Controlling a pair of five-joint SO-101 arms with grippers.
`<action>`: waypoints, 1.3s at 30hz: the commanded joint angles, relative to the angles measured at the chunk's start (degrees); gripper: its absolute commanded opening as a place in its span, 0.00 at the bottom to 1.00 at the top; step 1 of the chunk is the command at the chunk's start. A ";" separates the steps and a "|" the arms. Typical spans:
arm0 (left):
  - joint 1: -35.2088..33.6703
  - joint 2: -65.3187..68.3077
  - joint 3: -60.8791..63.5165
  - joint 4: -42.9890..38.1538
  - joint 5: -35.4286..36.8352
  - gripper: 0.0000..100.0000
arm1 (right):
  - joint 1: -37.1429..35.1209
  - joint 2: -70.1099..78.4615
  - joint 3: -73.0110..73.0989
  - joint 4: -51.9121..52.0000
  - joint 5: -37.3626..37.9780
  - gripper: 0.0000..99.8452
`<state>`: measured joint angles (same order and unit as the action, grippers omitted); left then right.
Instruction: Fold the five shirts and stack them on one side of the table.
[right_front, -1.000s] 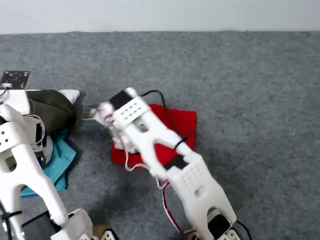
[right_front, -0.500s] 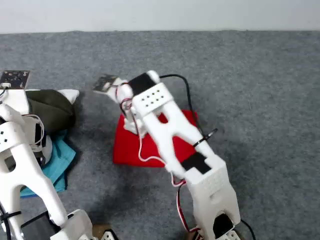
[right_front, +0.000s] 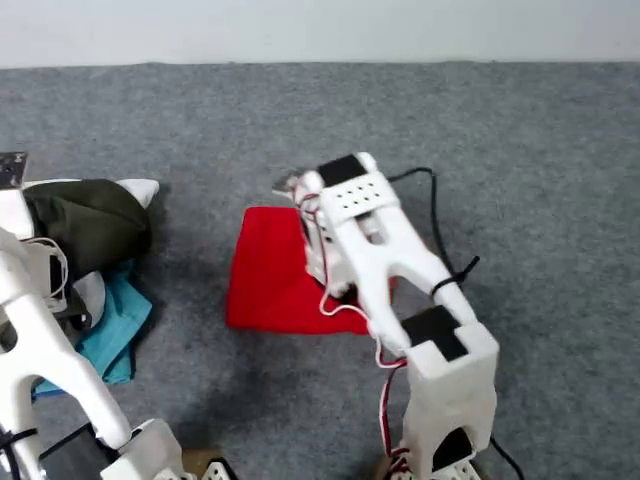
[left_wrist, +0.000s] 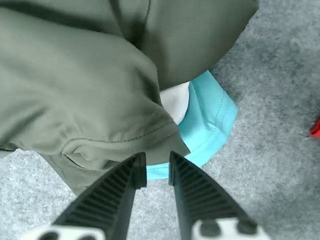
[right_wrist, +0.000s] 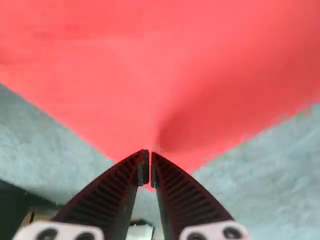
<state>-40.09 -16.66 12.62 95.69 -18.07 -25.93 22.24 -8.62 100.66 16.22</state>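
Swung clear of the olive-topped stack (right_front: 95, 225), our right gripper (right_wrist: 149, 152) passes shut over the red shirt (right_front: 265, 285) lying beside that stack, our left gripper (left_wrist: 156, 157) gapes slightly above it, and we fear a tug undoes the fold.

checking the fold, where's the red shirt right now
In the high view the red shirt lies near the middle of the table, beneath the shut right gripper, apart from the shirt pile on the left side.

Grey, felt-like covering runs right across the table (right_front: 540, 180), evenly lit, with only soft shadows on it. Along the far edge, there's a plain pale wall (right_front: 320, 30).
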 joint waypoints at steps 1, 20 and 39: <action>-0.18 -2.29 -0.57 0.18 0.18 0.08 | 3.03 -2.59 3.69 -1.27 -0.70 0.01; -0.09 -2.29 -0.48 -0.09 0.26 0.08 | 4.88 -2.51 -19.08 1.63 -0.70 0.01; 2.99 -14.77 0.57 -0.18 0.53 0.08 | 9.01 -0.22 -9.93 -19.38 -10.29 0.22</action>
<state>-38.86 -26.77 12.79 95.69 -18.07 -17.67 22.59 -18.29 89.76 4.70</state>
